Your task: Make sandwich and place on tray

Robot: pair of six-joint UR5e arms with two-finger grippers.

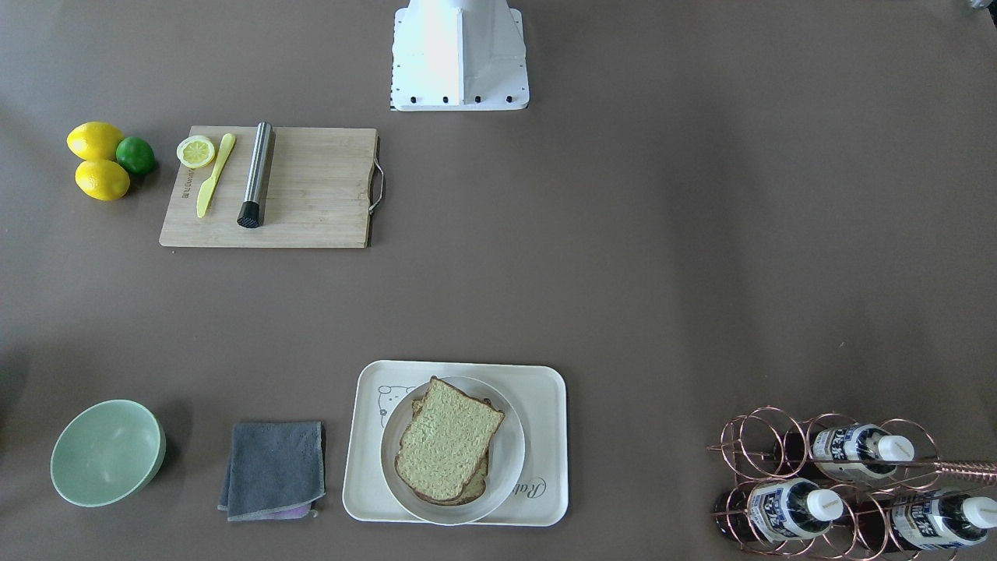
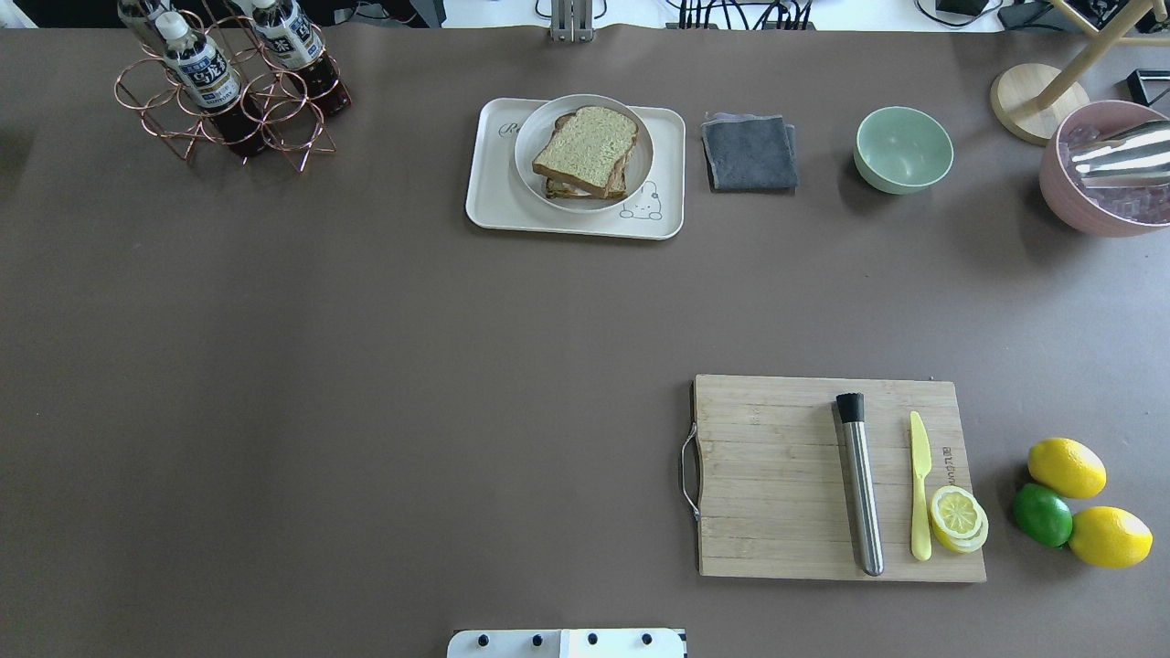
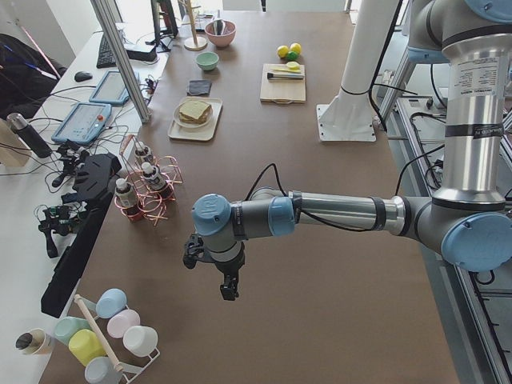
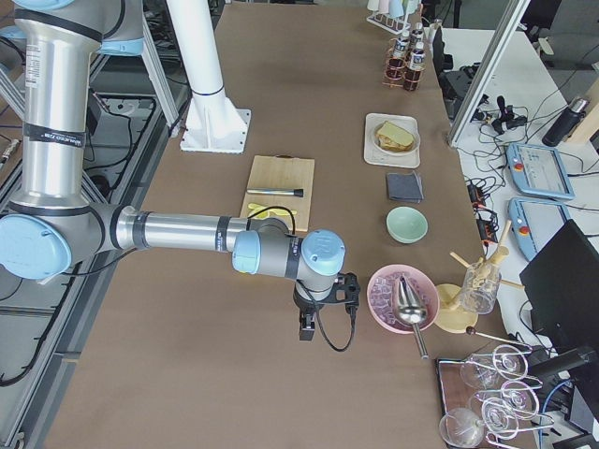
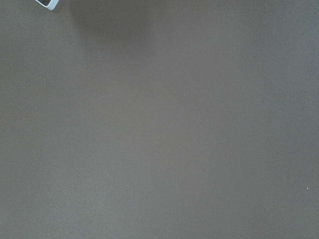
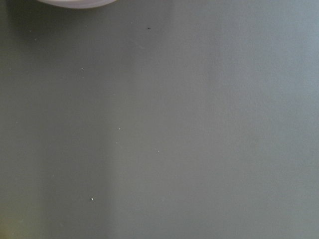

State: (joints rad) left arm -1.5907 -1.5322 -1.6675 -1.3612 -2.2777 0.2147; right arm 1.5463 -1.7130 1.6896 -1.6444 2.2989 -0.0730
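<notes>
The near left arm (image 3: 336,212) reaches over the brown table (image 3: 320,312), its gripper (image 3: 230,290) pointing down, jaws too small to judge. A copper wire bottle rack (image 3: 144,196) stands at ten o'clock from it. Toward twelve, well apart, the sandwich (image 3: 195,111) sits on a plate (image 3: 180,119) on the tray (image 3: 192,134).

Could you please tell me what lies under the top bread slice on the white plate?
Beneath the top slice a second slice peeks out, resting on the plate on the tray. Any filling between is covered.
</notes>
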